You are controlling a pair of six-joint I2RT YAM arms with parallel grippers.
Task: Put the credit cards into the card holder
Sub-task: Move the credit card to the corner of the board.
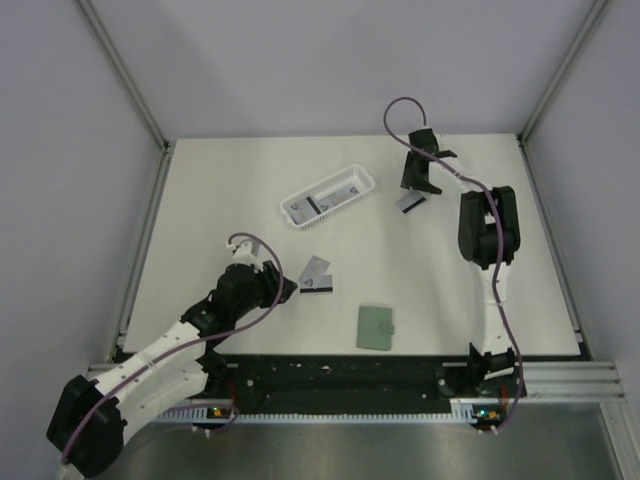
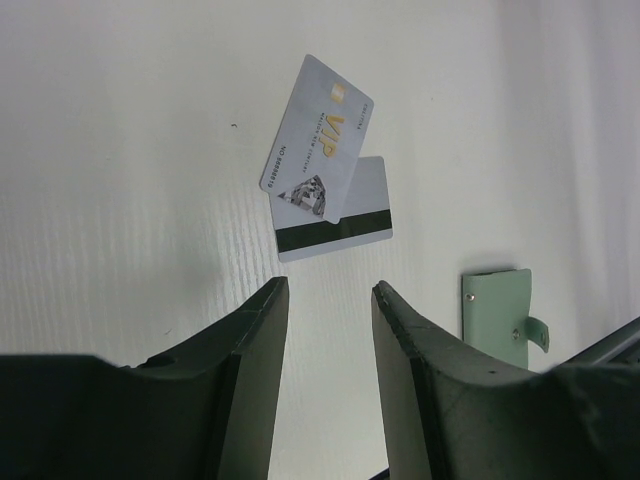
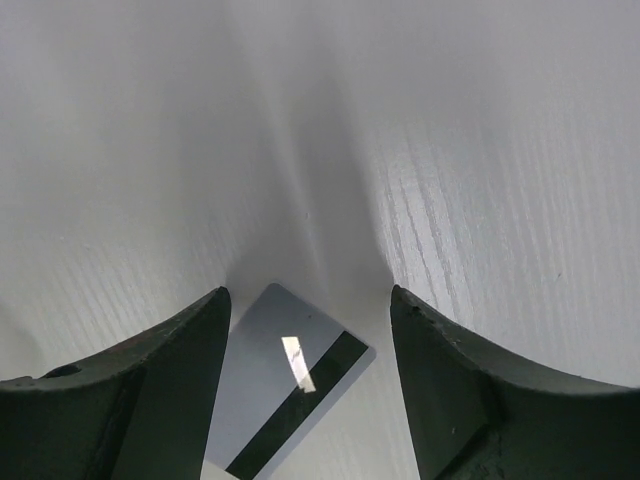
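Two light-grey credit cards (image 1: 317, 273) lie overlapped on the table. In the left wrist view the upper one (image 2: 322, 140) shows a VIP print and the lower one (image 2: 345, 220) a black stripe. My left gripper (image 2: 328, 288) stands open just short of them with nothing between its fingers. The sage-green card holder (image 1: 376, 327) lies flat near the front edge and shows closed (image 2: 497, 310) to the right of that gripper. A third card (image 3: 285, 390) with a black stripe lies on the table between the part-open fingers of my right gripper (image 3: 310, 292), at the back right (image 1: 415, 188).
A white slotted basket (image 1: 300, 214) stands at the back centre with more striped cards (image 1: 325, 197) inside. Grey walls and metal rails close in the table on three sides.
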